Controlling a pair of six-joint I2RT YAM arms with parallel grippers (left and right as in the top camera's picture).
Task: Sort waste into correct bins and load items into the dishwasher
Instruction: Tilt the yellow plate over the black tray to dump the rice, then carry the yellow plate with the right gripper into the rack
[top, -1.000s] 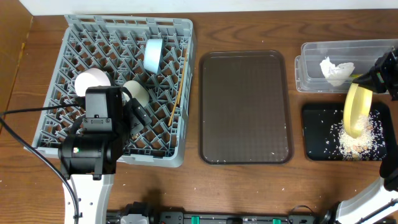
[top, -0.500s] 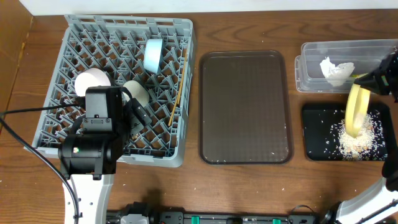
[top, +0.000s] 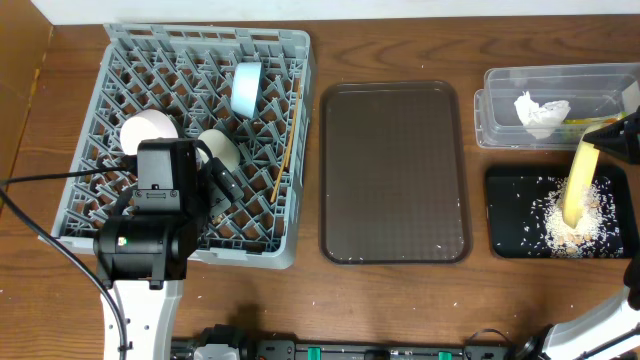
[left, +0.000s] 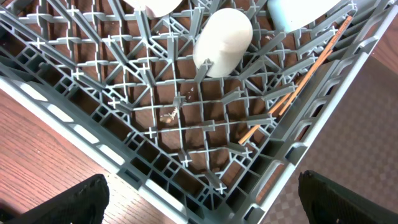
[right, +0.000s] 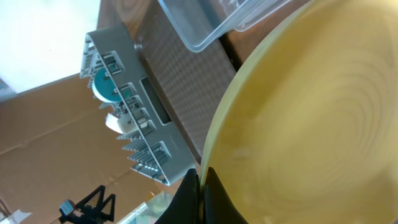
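You are in the scraping step. Your right gripper (top: 604, 135) is clamped on the upper rim of the pale yellow plate (top: 574, 185), which hangs steeply tilted below the fingers, its lower edge down among the beige crumbs (top: 560, 228) in the black bin (top: 505, 215). The plate face in the right wrist view looks clean, so I judge the tipping about done.

The next move calls for lifting the plate clear of the bin and carrying it well away, across the brown tray (top: 395, 170), to the grey dish rack (top: 200, 35). Set it on edge between pegs, in a free slot. Keep it from swinging into the clear tub (top: 500, 110) just behind the hand.

Your left gripper (left: 205, 208) hangs with its fingers spread wide and nothing between them, above the near side of the rack. Move it aside if it crowds the slot you pick.

Counted:
- **Plate:** one, in the right hand.
- **Bowls:** two, ahead of the left fingers: a light blue bowl (top: 246, 88) and a pinkish-white bowl (top: 148, 130).
- **Cup:** one cream cup (left: 222, 40), just ahead of the left fingers.
- **Chopsticks:** two wooden chopsticks (left: 298, 84), slanting to the right of that hand.
- **Napkin:** one crumpled white napkin (top: 540, 113) in the tub.
- **Wrapper:** one thin yellow-green strip (top: 580, 122) beside the napkin, probably the wrapper.
- **Bins:** two. There is one rack and one tray.
- **Crumbs:** too many to count; they lie in the black bin.
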